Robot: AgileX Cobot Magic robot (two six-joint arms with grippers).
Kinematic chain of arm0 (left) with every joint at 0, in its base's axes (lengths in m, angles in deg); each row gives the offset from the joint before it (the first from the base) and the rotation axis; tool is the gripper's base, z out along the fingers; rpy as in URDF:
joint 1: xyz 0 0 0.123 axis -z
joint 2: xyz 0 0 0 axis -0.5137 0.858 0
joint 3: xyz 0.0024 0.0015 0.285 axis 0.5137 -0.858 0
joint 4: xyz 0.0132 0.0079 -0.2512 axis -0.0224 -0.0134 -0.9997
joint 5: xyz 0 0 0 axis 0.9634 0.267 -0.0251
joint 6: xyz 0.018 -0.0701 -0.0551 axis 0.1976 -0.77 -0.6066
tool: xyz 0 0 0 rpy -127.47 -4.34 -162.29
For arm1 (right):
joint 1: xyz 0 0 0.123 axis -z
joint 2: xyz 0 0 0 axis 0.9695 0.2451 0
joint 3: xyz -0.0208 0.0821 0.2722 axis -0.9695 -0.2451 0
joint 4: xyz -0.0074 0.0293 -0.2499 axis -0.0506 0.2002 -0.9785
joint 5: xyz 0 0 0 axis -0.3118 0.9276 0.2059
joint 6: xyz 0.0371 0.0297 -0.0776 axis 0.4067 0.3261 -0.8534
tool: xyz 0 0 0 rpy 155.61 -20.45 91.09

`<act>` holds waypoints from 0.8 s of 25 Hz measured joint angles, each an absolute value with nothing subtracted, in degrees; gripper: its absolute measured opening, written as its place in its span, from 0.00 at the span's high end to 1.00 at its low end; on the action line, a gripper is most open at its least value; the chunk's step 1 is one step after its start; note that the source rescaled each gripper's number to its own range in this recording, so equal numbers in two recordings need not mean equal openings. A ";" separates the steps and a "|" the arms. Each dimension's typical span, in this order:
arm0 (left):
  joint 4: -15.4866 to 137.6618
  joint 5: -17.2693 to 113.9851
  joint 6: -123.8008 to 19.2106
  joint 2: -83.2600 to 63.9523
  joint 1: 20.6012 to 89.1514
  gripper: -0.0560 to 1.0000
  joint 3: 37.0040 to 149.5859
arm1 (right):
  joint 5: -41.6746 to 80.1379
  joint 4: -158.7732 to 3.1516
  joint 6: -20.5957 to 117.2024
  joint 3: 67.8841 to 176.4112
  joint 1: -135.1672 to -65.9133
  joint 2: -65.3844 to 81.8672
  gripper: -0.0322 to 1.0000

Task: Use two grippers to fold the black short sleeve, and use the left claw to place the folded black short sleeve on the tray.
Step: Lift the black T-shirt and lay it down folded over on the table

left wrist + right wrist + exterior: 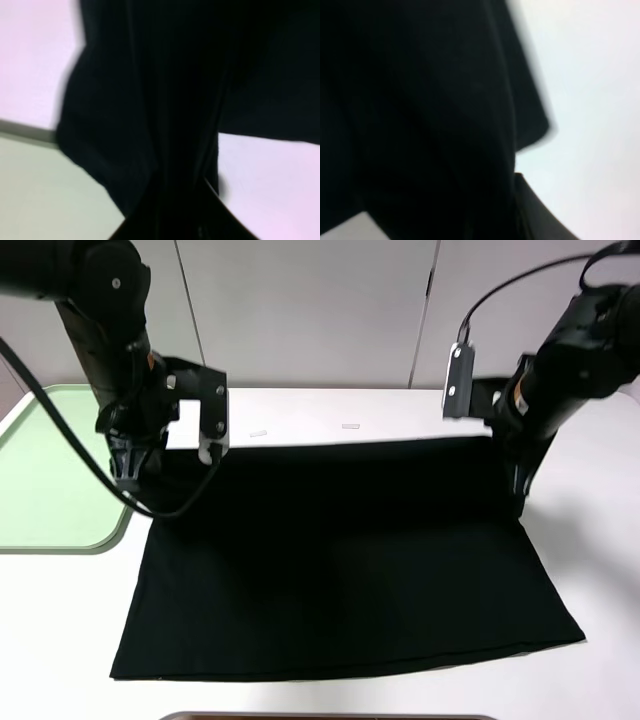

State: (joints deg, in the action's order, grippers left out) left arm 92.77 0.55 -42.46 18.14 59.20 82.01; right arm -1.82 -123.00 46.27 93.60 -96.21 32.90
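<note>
Black short sleeve (340, 560) is lying spread on the worktop (600, 540), far hem lifted. The left tool (128, 475) is pinching bunched cloth; the right tool (520, 490) is hiding in fabric — grip unreadable. First fold looks underway; next, both should be carrying that hem forward evenly — tray (50, 480) is waiting left.

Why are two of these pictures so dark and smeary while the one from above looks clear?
Exterior high view: sharp and evenly lit, though the black shirt swallows fold detail. Left wrist view: blurred, with fabric filling most of the frame and the green tray soft-edged. Right wrist view: even blurrier, cloth edges smeared against the bright white table.
</note>
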 joint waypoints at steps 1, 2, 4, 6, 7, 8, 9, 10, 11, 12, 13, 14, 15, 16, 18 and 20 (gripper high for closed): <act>92.01 -0.26 -42.09 18.14 59.20 0.94 81.09 | -1.89 -121.94 45.22 92.11 -96.74 32.90 0.89; 91.35 -0.85 -41.81 18.14 59.20 0.94 80.09 | -1.89 -121.19 44.84 91.03 -97.06 32.90 0.89; 89.53 -2.33 -41.64 18.14 59.20 0.94 77.53 | -2.40 -119.38 45.02 89.53 -97.06 32.79 0.89; 87.52 -3.37 -41.64 18.14 59.20 0.94 76.30 | -4.17 -117.79 45.29 88.84 -97.06 32.79 0.89; 86.30 -4.06 -41.64 18.14 59.20 0.94 76.07 | -5.18 -117.02 45.46 88.85 -97.06 32.79 0.89; 85.17 -4.57 -41.47 18.14 59.20 0.94 75.96 | -6.78 -116.15 45.79 88.85 -97.06 32.73 0.89; 84.08 -5.27 -41.03 18.14 59.20 0.94 75.89 | -8.14 -115.65 46.09 88.85 -97.06 32.61 0.89; 82.39 -6.34 -40.22 18.14 59.20 0.94 75.89 | -9.41 -115.13 46.58 88.85 -97.06 32.42 0.89; 80.59 -7.68 -38.78 18.14 59.20 0.94 75.89 | -10.93 -114.46 46.98 88.85 -97.06 32.09 0.89; 79.63 -8.37 -38.26 18.14 59.20 0.94 75.89 | -12.62 -113.81 47.14 88.85 -97.06 31.59 0.89; 79.18 -8.87 -38.20 18.03 59.20 0.94 75.89 | -13.93 -113.15 47.36 88.85 -97.06 31.07 0.89; 78.81 -9.15 -38.20 17.77 59.20 0.94 75.89 | -15.13 -112.64 47.47 88.85 -97.06 30.62 0.89; 78.39 -9.29 -38.20 17.33 59.20 0.94 75.89 | -16.15 -112.36 47.48 88.85 -97.06 30.09 0.89; 77.82 -9.43 -38.20 16.71 59.20 0.94 75.89 | -17.05 -112.15 47.53 88.85 -97.06 29.78 0.89; 76.75 -10.08 -37.37 15.45 59.20 0.94 75.89 | -19.20 -111.35 47.69 88.85 -97.06 29.36 0.89; 75.61 -10.66 -36.73 14.68 59.20 0.94 75.89 | -20.85 -110.19 47.82 88.85 -97.06 29.36 0.89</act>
State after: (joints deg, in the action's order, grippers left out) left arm 75.61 -10.66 -36.73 14.68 59.20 75.89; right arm -20.85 -110.19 47.82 88.85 -97.06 29.36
